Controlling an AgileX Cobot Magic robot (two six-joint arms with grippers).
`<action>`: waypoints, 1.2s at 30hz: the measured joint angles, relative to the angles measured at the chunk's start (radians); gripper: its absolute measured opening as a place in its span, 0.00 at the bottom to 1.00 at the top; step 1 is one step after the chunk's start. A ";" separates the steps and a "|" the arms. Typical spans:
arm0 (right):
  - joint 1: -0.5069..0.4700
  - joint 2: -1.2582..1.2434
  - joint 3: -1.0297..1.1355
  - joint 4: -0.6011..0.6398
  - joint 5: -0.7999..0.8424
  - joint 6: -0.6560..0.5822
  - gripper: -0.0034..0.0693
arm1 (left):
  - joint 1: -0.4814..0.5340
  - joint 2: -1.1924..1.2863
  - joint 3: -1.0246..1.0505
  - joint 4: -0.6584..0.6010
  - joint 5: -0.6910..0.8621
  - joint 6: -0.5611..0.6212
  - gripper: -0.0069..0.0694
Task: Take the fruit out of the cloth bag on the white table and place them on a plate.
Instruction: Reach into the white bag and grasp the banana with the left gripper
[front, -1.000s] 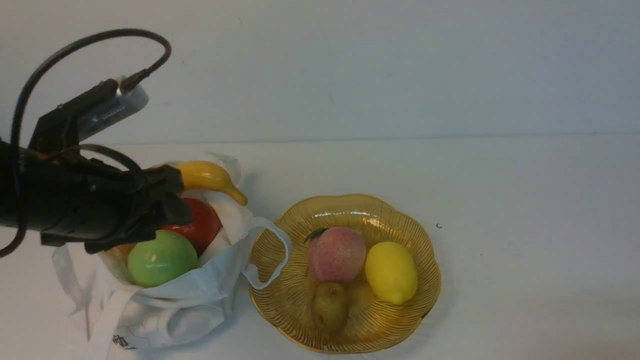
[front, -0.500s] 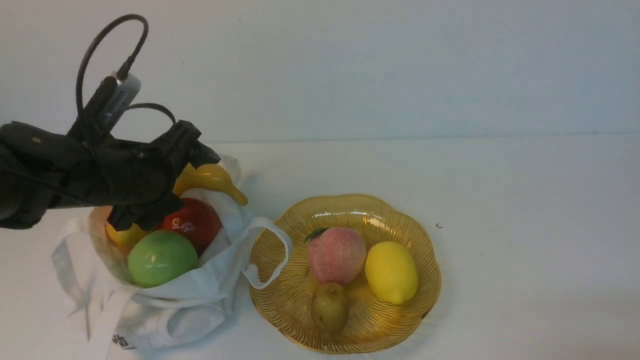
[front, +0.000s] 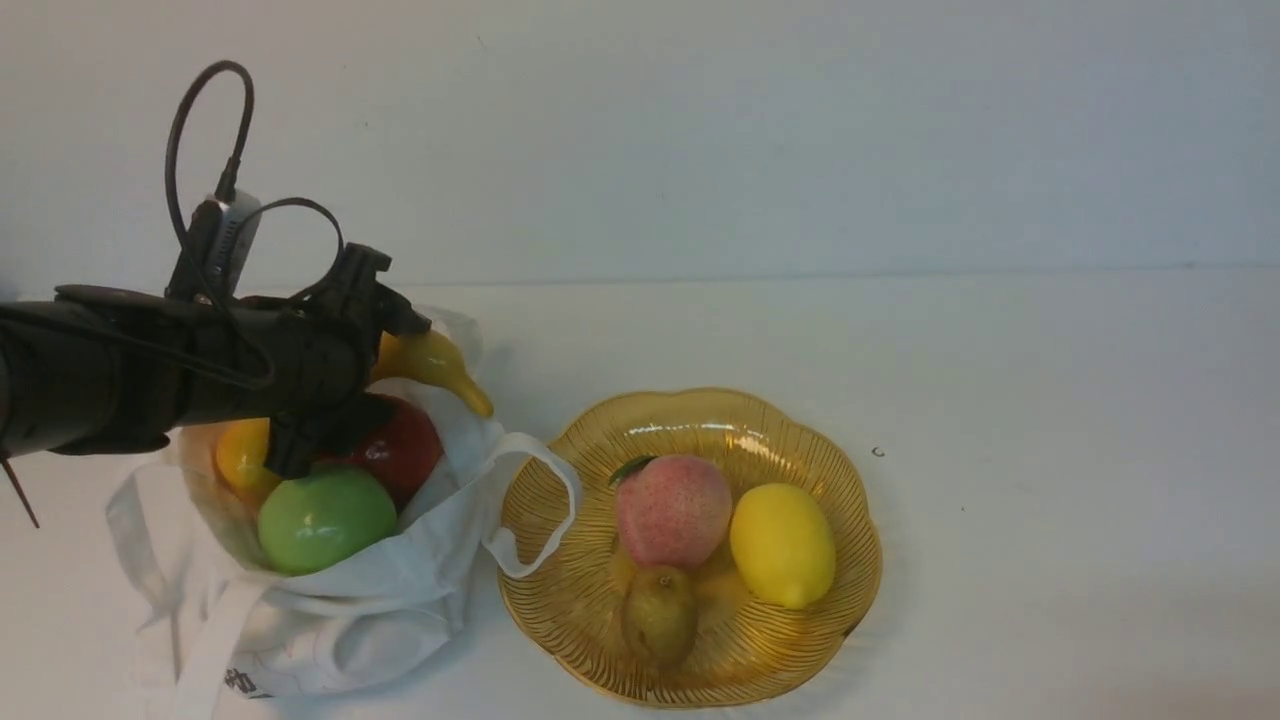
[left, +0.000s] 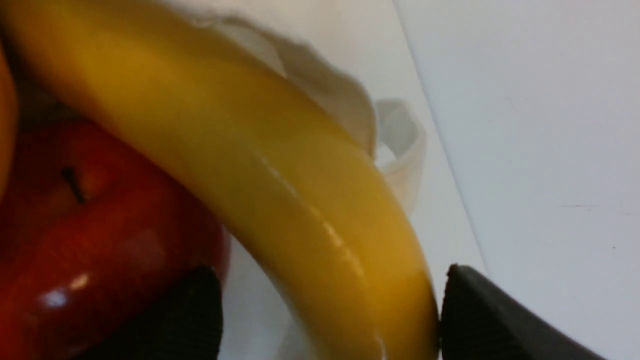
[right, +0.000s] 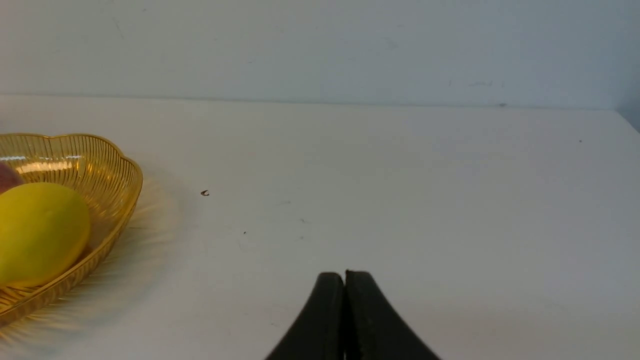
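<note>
Front view, places relative to the plate (front: 700, 692): bag (front: 345, 655) just left of it on the worktop (front: 1050, 480), white, limp, mouth gaping. Banana (front: 430, 360) lies at the bag's far side, curved, glossy yellow, tip pointing toward the plate. Red apple (front: 405, 450), green apple (front: 325, 520) and an orange-yellow fruit (front: 243, 455) also in the bag, all shiny. On the plate: peach (front: 673, 510), pinkish, speckled; lemon (front: 783, 545); brown kiwi (front: 660, 615). Left end effector (front: 350, 375) is over the bag, left of the plate.

Left wrist view: left end effector spread, one finger either side of the banana; far finger touches or nearly touches it, near one is apart, by the red apple. No pinch seen. Banana probably light, stiff, slick; not fragile. Grab mid-body, across the curve; too near the taper and it may swivel. Bag cloth is soft, could snag.

Right wrist view: right end effector (right: 345, 300) pressed together, nothing in it, right of the plate.
</note>
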 joint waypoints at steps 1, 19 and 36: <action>0.000 0.000 0.000 0.000 0.000 0.000 0.03 | 0.000 0.001 0.000 -0.028 -0.010 0.018 0.74; 0.000 0.000 0.000 0.000 0.000 0.007 0.03 | 0.000 0.003 0.000 -0.297 -0.112 0.290 0.51; 0.000 0.000 0.000 0.000 0.000 0.007 0.03 | 0.000 -0.120 0.001 0.036 0.303 0.408 0.51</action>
